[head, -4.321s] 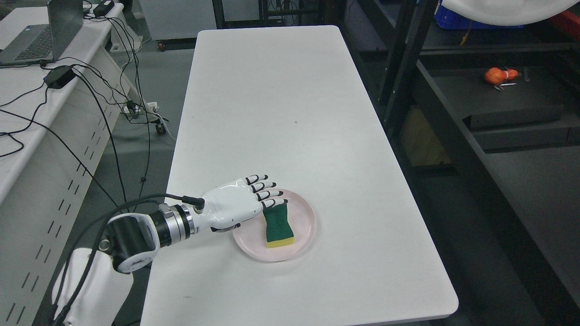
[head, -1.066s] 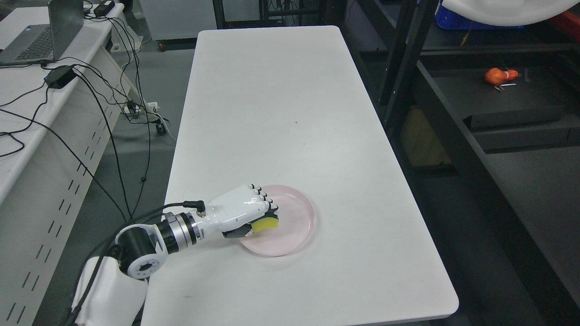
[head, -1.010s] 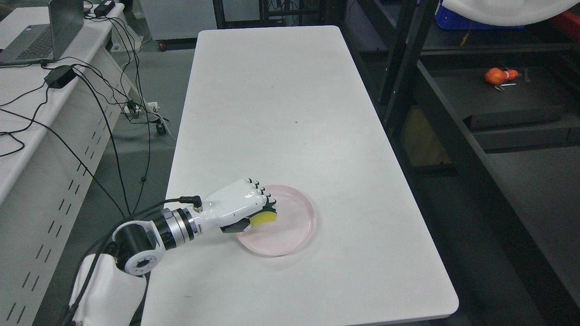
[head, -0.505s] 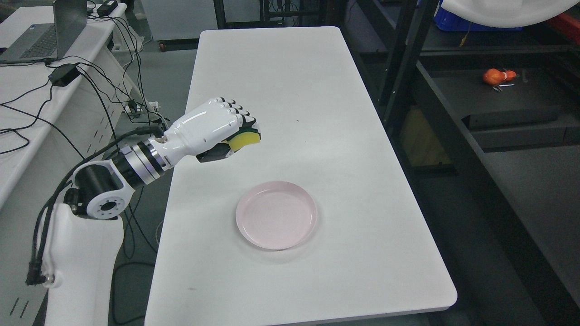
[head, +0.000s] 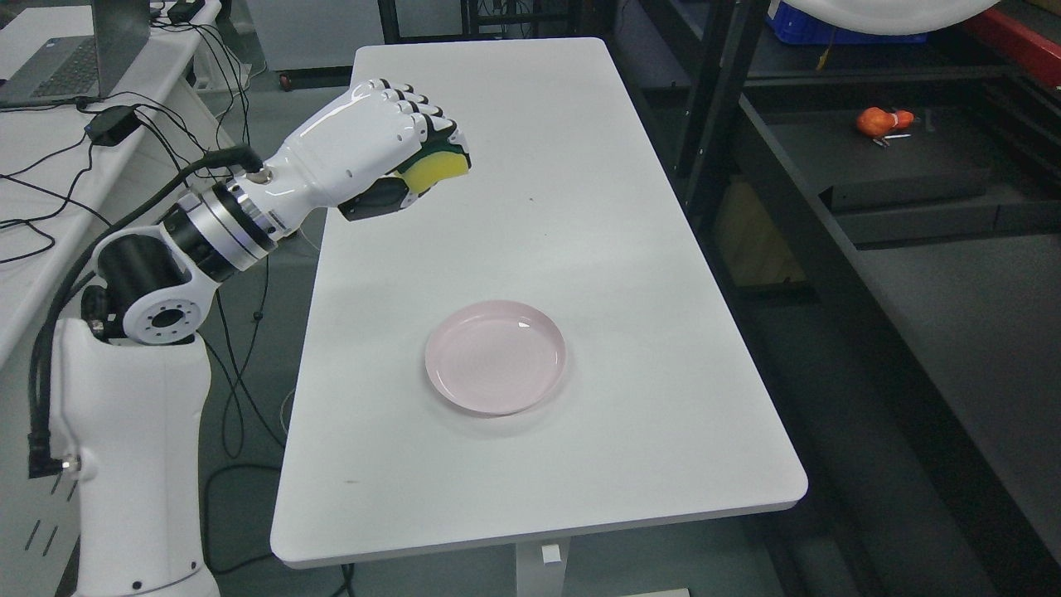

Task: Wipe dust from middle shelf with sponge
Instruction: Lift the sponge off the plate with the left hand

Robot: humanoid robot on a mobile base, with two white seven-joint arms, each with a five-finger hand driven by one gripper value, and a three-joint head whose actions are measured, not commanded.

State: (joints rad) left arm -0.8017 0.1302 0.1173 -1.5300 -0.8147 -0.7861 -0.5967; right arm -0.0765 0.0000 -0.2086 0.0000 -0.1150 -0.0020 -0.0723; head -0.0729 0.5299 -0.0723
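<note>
The left hand (head: 390,162) is up in the air over the far left part of the white desk (head: 530,464), its fingers curled tight round the sponge (head: 437,170) — only a yellow corner and a sliver of green stick out past the knuckles. Below it the pink plate (head: 496,401) sits bare near the middle of the desk. The right arm is nowhere to be seen.

The worry from here is the trip across. The dark shelving (head: 829,249) stands off to the right, well apart from the hand, with black uprights between it and the desk. From where I stand, the arm would have to reach clean over the desk and thread past those posts — a careless swing could knock a forearm or knuckles against one. The grip itself looks lopsided too: so much sponge is buried in the fist that little face may be left to wipe with, and pressing down could squeeze it out sideways.
</note>
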